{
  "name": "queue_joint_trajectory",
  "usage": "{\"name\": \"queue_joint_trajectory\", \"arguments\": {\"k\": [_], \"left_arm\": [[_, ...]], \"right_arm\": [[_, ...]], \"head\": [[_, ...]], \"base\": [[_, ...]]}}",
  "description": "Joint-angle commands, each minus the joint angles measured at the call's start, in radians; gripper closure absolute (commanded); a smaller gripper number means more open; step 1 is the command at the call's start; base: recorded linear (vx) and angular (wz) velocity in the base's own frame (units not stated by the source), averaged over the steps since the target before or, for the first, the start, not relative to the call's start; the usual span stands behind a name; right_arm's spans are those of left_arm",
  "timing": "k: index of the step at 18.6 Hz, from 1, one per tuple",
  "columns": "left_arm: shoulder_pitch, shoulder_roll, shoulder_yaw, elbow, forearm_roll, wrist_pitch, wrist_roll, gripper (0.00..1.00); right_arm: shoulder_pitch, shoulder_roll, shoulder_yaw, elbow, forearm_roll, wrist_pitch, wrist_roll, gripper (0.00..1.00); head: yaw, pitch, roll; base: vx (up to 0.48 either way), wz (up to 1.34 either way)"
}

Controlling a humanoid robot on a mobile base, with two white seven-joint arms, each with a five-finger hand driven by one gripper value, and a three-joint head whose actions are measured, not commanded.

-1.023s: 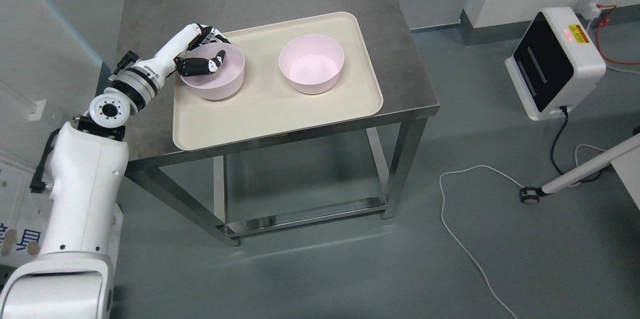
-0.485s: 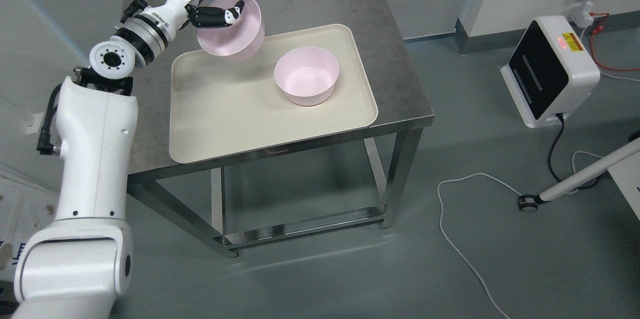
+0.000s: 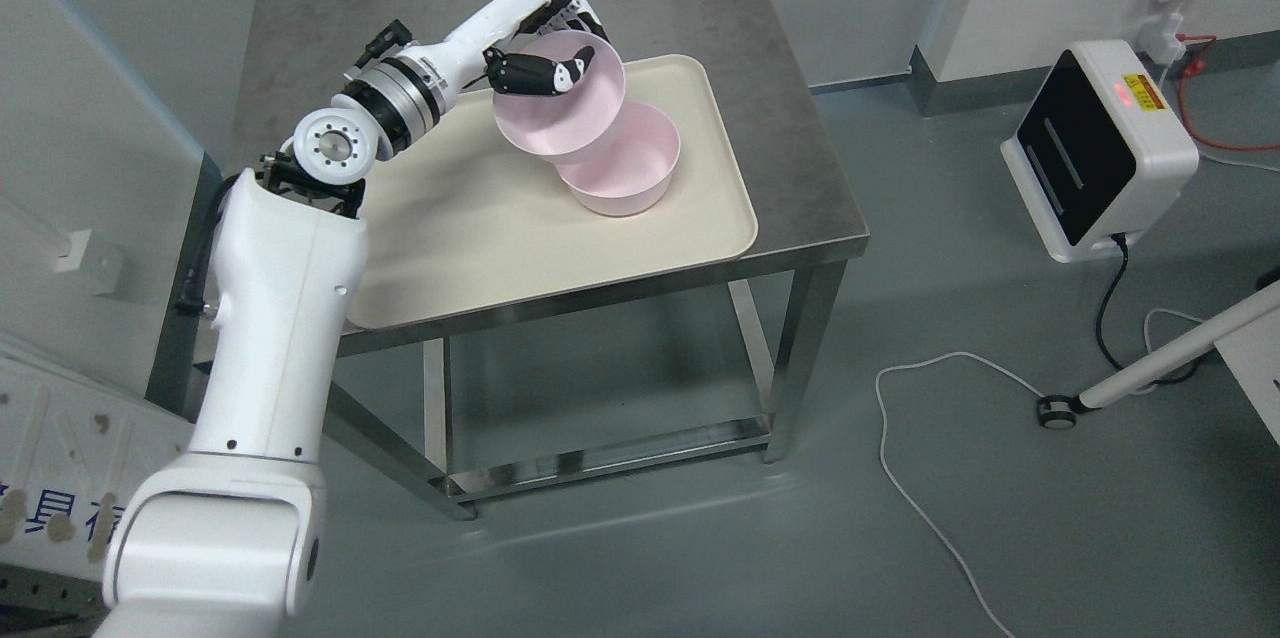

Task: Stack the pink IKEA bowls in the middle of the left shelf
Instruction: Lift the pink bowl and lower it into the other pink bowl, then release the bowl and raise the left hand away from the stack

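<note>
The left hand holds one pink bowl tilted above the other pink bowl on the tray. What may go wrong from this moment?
1. The held pink plastic bowl is tilted, so its lower edge may strike the rim of the second pink bowl and push it across the cream plastic tray instead of nesting.
2. The left hand grips only one side of the rim, thumb inside; the bowl may slip or swing on contact.

One high head camera

A single head view looks steeply down from the robot's own height onto a steel table at middle distance, the left arm rising close along the picture's left edge
</note>
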Motion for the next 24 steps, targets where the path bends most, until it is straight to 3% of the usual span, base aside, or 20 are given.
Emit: {"name": "queue_joint_trajectory", "arguments": {"k": [1, 24], "left_arm": [[0.012, -0.110, -0.096, -0.050, -0.116, -0.004, 0.002, 0.98], [-0.008, -0.012, -0.002, -0.038, -0.153, 0.018, -0.064, 0.96]], "right_arm": [[0.000, -0.017, -0.011, 0.000, 0.008, 0.001, 0.000, 0.00], [0.000, -0.017, -0.011, 0.000, 0.008, 0.001, 0.000, 0.00]], "head": [[0.0000, 0.000, 0.000], [0.0000, 0.000, 0.000]], "base": [[0.000, 0.00], [-0.001, 0.00]]}}
